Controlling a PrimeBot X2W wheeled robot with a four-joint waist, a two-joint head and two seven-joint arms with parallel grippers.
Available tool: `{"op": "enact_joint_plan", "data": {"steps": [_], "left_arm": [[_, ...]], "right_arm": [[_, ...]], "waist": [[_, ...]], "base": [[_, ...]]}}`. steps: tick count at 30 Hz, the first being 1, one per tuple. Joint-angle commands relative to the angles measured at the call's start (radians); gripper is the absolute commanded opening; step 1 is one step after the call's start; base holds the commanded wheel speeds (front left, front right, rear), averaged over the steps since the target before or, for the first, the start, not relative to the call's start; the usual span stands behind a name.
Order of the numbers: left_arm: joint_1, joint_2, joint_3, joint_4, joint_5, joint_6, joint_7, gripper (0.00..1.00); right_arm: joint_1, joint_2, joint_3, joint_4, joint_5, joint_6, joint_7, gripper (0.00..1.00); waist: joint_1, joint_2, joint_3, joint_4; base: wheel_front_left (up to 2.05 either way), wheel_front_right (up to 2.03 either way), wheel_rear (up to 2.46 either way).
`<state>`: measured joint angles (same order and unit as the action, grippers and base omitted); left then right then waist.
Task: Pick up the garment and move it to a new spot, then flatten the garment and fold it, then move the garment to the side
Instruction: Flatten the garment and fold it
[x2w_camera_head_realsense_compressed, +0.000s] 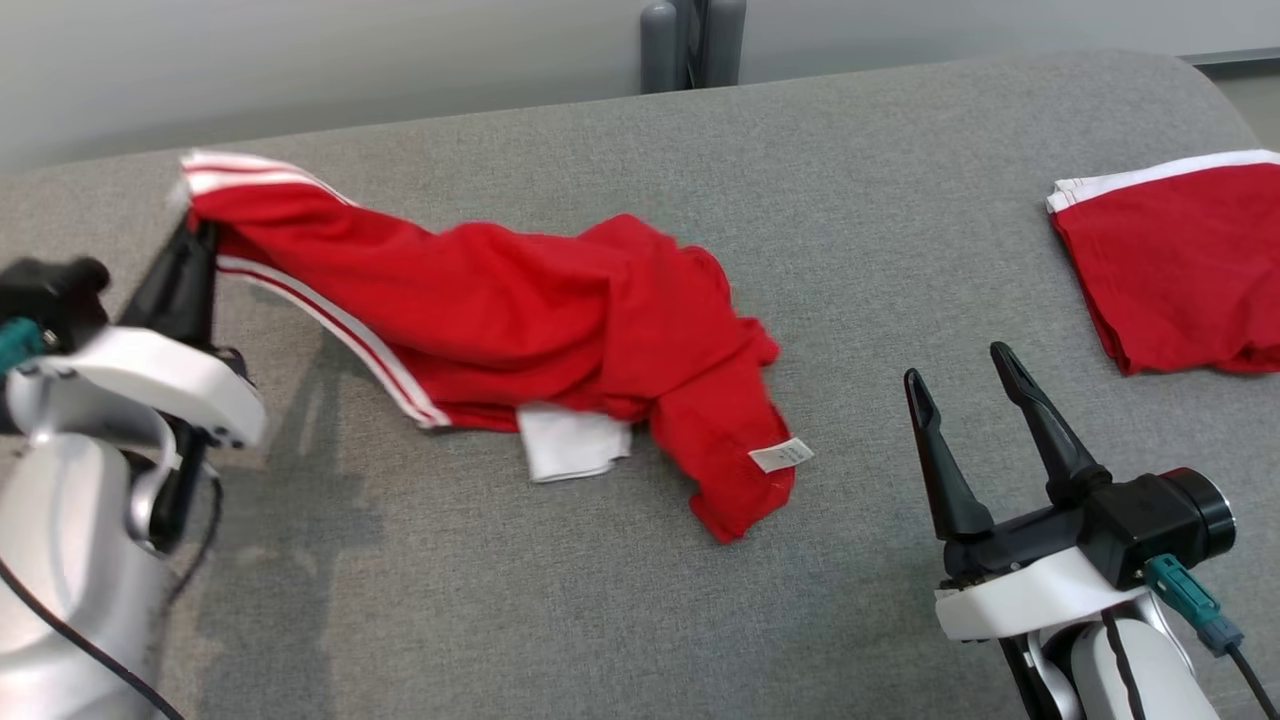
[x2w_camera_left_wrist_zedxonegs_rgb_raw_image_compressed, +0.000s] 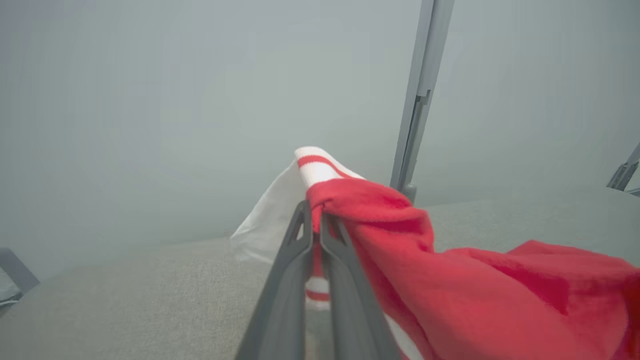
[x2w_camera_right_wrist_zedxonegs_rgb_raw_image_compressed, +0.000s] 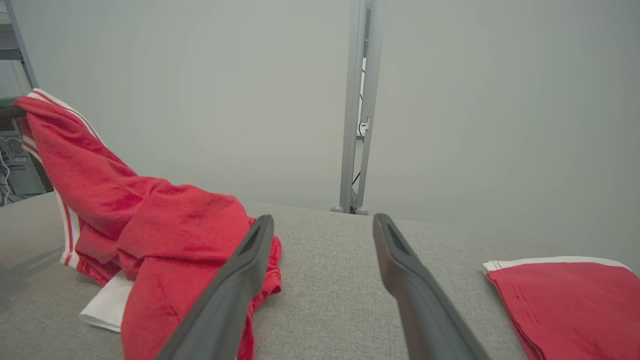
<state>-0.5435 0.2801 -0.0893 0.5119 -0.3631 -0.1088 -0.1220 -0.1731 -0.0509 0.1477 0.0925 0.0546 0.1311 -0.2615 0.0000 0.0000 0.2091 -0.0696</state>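
Although one striped end is raised off the surface, most of the red garment (x2w_camera_head_realsense_compressed: 520, 320) lies crumpled on the grey fabric-covered table (x2w_camera_head_realsense_compressed: 600, 620), left of centre in the head view. It looks like a pair of shorts with white side stripes. Its long axis runs from the raised end at the far left, diagonally across and toward the robot, to a loose red end at the near right.

The left gripper (x2w_camera_head_realsense_compressed: 190, 240) has its jaws clamped together on the raised, white-banded end. The left wrist view shows the cloth pinched between them and draping away to the right.

The free end lies on the table to the left of the right gripper (x2w_camera_head_realsense_compressed: 956, 364), near it but not touching. That gripper's jaws stand wide apart with nothing between them, pointing away from the robot. My judgement is that the right arm is the nearer one for taking that end, so the cloth could be carried or spread between the two arms.

A small white label (x2w_camera_head_realsense_compressed: 781, 455) is sewn near the free end, but its print is too small to read. A white patch (x2w_camera_head_realsense_compressed: 570, 442), perhaps a pocket lining, sticks out under the middle. No brand mark is legible anywhere.

Well apart at the far right lies a second red garment (x2w_camera_head_realsense_compressed: 1180, 270), folded flat with a white edge.
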Motion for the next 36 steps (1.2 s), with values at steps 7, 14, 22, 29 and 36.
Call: {"op": "enact_joint_plan", "data": {"steps": [7, 14, 22, 29, 36], "left_arm": [[-0.078, 0.113, -0.045, -0.078, 0.043, 0.007, 0.250, 0.00], [-0.105, 0.132, -0.086, 0.026, 0.076, 0.034, 0.346, 0.41], [-0.128, 0.114, -0.091, 0.113, 0.083, 0.076, 0.310, 1.00], [-0.106, 0.090, -0.054, 0.052, 0.039, 0.096, 0.206, 1.00], [-0.026, 0.067, -0.018, -0.086, -0.003, 0.120, 0.143, 1.00]], "right_arm": [[-0.023, -0.002, 0.027, -0.004, 0.029, -0.001, -0.004, 1.00], [-0.044, -0.002, 0.051, 0.004, 0.040, -0.001, -0.004, 1.00], [-0.032, -0.002, 0.032, 0.004, 0.040, -0.001, -0.004, 1.00], [-0.026, -0.002, 0.010, 0.009, 0.021, -0.001, -0.004, 1.00], [-0.016, -0.002, -0.005, 0.014, 0.010, -0.001, -0.004, 1.00]], "waist": [[0.0000, 0.0000, 0.029, -0.029], [0.0000, 0.0000, 0.052, -0.075], [0.0000, 0.0000, 0.048, -0.071], [0.0000, 0.0000, 0.010, -0.002], [0.0000, 0.0000, -0.028, 0.057]], "base": [[0.00, 0.00, 0.00], [0.00, 0.00, 0.00], [0.00, 0.00, 0.00], [0.00, 0.00, 0.00], [0.00, 0.00, 0.00]]}}
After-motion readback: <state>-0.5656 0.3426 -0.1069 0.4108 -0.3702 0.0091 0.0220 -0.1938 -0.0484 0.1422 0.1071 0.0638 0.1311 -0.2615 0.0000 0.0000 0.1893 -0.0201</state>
